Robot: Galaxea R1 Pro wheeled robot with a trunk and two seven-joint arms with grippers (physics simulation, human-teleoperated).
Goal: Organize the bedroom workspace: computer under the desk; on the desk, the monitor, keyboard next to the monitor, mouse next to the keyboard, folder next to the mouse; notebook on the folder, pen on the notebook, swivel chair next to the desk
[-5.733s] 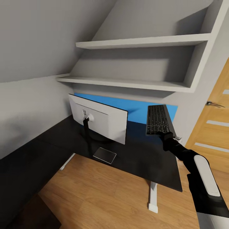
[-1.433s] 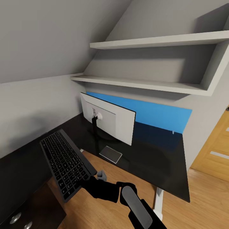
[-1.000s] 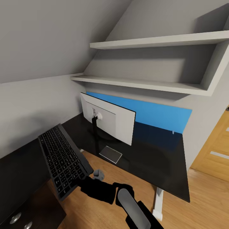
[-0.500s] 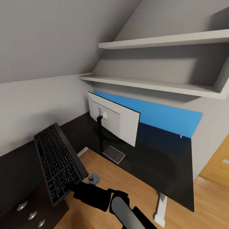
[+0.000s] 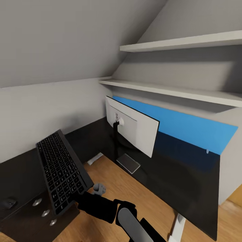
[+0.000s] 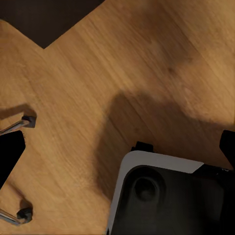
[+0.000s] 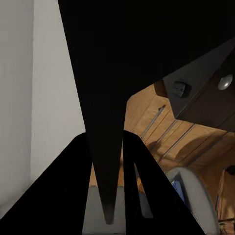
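Right gripper (image 5: 88,195): clamped on near edge of slim black full-size keyboard (image 5: 62,170), held tilted above glossy black L-shaped desk (image 5: 188,181), left of white-backed monitor (image 5: 132,126). Left gripper: empty.

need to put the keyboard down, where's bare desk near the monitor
Bare glossy desk lies between the monitor's base plate and the blue wall panel. The corner behind the monitor is tight. On the left wing, the mouse sits above the knobbed drawers. The right claw holds the keyboard tilted.
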